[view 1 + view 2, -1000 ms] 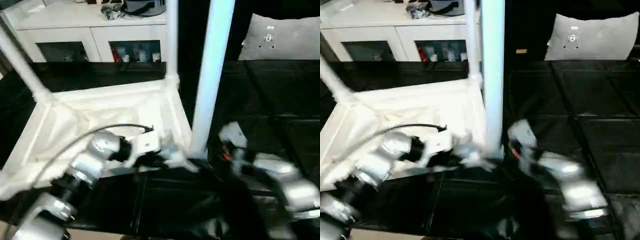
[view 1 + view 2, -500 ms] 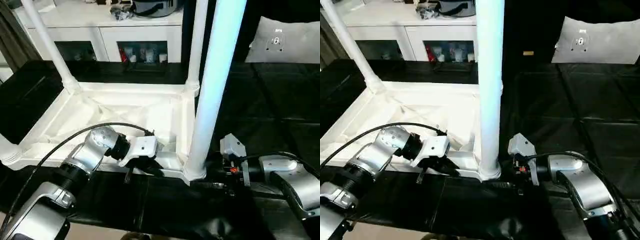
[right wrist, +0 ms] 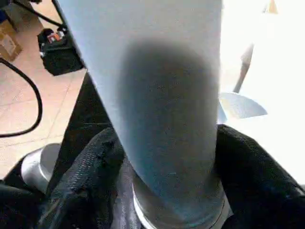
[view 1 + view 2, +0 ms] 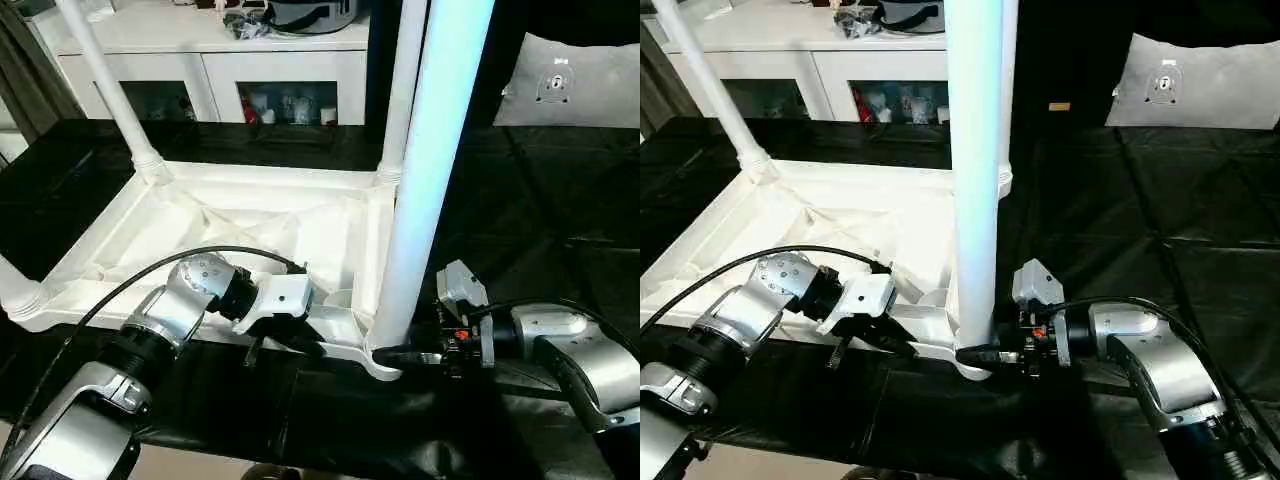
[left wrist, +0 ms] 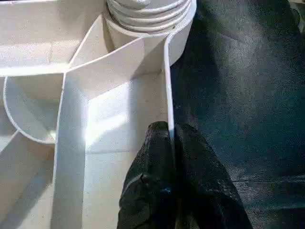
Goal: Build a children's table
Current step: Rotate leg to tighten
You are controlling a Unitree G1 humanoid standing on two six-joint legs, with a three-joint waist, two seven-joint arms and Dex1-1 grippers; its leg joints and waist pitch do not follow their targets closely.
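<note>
Our left pincer [image 5: 169,143] is clamped on the upturned table top's rim [image 5: 167,90]; our right pincer [image 3: 162,162] straddles the leg [image 4: 425,190] standing in its corner socket [image 4: 385,355].

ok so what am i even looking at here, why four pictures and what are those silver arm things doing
It is one moment seen by four cameras on a humanoid robot. Two come from its head, looking down over its silver forearms; the other two sit on its wrists and look along each gripper's black fingers.

On the black-covered surface lies a white plastic children's table, upside down, with legs standing up from its corner sockets. The left gripper is shut on the table's near rim, pinching the thin wall between its fingers. The right gripper reaches around the base of the nearest leg, one finger on each side.

Behind stand a white cabinet with glass doors and a grey-white cushion.
</note>
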